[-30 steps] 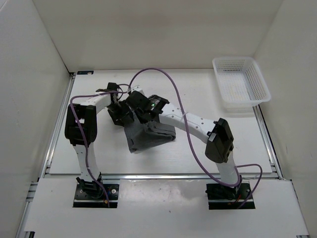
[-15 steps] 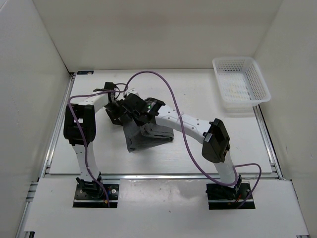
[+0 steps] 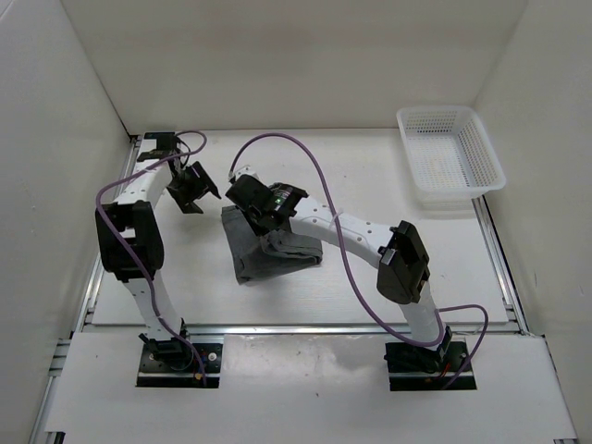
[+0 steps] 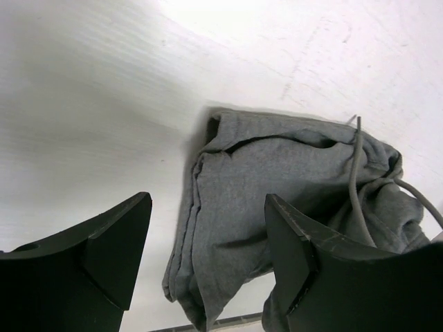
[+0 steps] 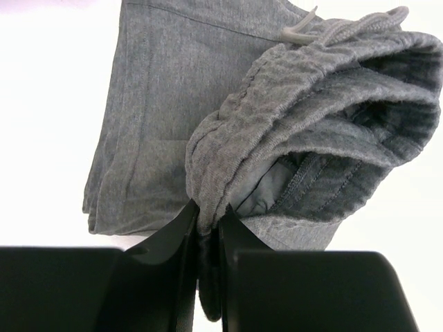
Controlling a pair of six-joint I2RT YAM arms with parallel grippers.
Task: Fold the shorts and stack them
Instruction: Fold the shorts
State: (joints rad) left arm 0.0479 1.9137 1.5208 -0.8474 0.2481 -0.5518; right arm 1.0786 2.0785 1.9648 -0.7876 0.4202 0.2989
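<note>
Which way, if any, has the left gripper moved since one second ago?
Yes. The left gripper has drawn back to the left and rearward, off the shorts, toward the back-left corner of the table.

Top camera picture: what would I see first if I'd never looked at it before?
Probably the crumpled dark grey fabric shorts in the middle of the white table, with the right gripper shut on a fold of them. The left gripper hangs open to their left, holding nothing, and a white plastic mesh basket sits empty in the far right corner.
</note>
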